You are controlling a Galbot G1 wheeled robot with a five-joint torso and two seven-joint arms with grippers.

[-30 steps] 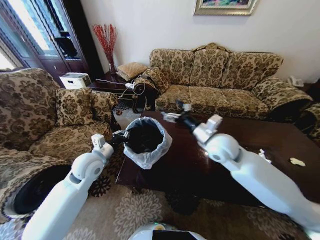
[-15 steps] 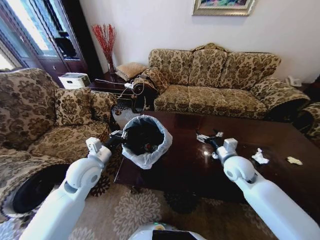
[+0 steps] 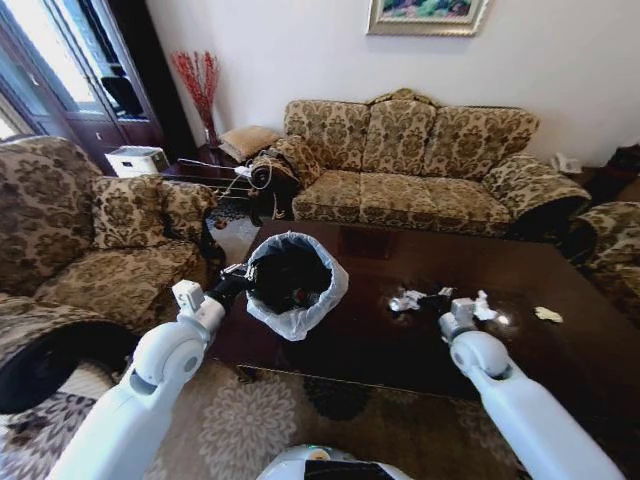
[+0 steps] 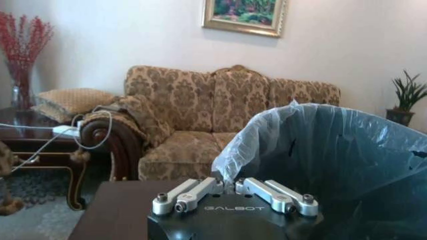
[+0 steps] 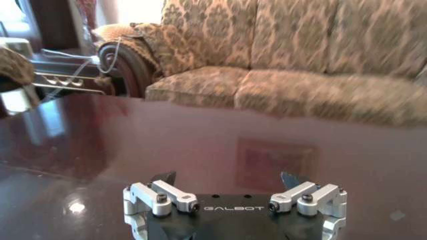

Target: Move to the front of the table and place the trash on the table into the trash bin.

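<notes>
The trash bin [image 3: 290,280], black with a whitish bag over its rim, stands on the left corner of the dark glossy table [image 3: 370,340]. My left gripper [image 3: 238,283] is at the bin's near-left rim. In the left wrist view, that gripper [image 4: 225,184] is pinched shut on the edge of the bag [image 4: 320,150]. My right gripper [image 3: 424,297] hovers low over the middle of the table, open with nothing between its fingers [image 5: 163,178]. Trash lies just right of it: a crumpled white paper [image 3: 483,307] and, farther right, a pale scrap [image 3: 548,314]. Something dark and red lies inside the bin.
A patterned sofa [image 3: 410,165] runs behind the table, and an armchair [image 3: 90,240] stands to the left. A side table [image 3: 215,175] with cables and a white box sits in the far left corner. Patterned rug [image 3: 260,430] lies in front of the table.
My right arm has swung from beside the bin rightward and nearer to me, and now sits low over mid-table by the white paper. The left gripper stayed on the bin. The camera shifted.
</notes>
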